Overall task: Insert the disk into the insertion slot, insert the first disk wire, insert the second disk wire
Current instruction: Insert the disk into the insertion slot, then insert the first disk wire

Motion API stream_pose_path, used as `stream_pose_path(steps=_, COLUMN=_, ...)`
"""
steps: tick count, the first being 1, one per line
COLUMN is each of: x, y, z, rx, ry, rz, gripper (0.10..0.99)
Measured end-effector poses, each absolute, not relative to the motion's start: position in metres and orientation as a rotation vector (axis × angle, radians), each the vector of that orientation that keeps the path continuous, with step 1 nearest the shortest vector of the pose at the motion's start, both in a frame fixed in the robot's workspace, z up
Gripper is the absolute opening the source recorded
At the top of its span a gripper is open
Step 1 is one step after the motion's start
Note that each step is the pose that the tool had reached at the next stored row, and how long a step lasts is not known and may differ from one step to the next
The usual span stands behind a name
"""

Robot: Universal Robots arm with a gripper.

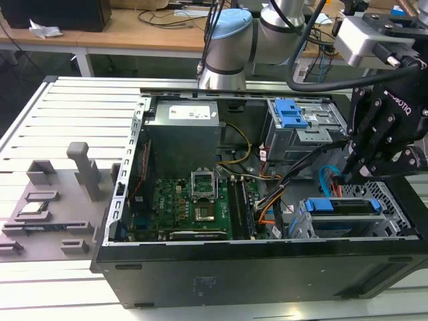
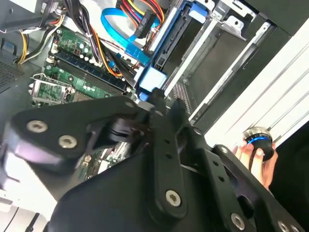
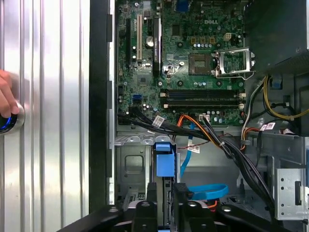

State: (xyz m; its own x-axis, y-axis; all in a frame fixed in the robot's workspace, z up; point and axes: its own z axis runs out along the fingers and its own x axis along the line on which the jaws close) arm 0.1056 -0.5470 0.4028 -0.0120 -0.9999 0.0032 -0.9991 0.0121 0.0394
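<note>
**Exterior view:** gripper hangs low inside open computer case, tip just above disk. Disk sits in insertion slot, blue frame on top. It looks pushed in, so that step seems done. Blue wire loops just beside gripper. White sticker on grey box, well away; words too small to tell.

**Second wrist view:** gripper near blue tab of disk. Cannot tell if gripper grips anything. Hand rests on round button, well apart from gripper, outside case.

**First wrist view:** blue tab just ahead of gripper. Blue wire close beside gripper; its end is hidden, so cannot tell if plugged in. Green board further ahead carries white print.
</note>
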Motion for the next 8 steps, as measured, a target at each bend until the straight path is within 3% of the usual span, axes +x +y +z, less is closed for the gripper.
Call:
stream_pose_path(steps=1, x=0.1056, y=-0.547, z=0.4028, rx=2.187, ry=-2.213, rz=-0.04, gripper=0.231)
stream_pose_path(steps=3, x=0.1056, y=-0.547, z=0.4027, rx=2.187, ry=-2.213, rz=-0.04, gripper=0.114)
stream_pose_path(steps=8, x=0.1088, y=-0.547, z=0.4024, rx=2.187, ry=-2.213, rz=-0.04, gripper=0.106)
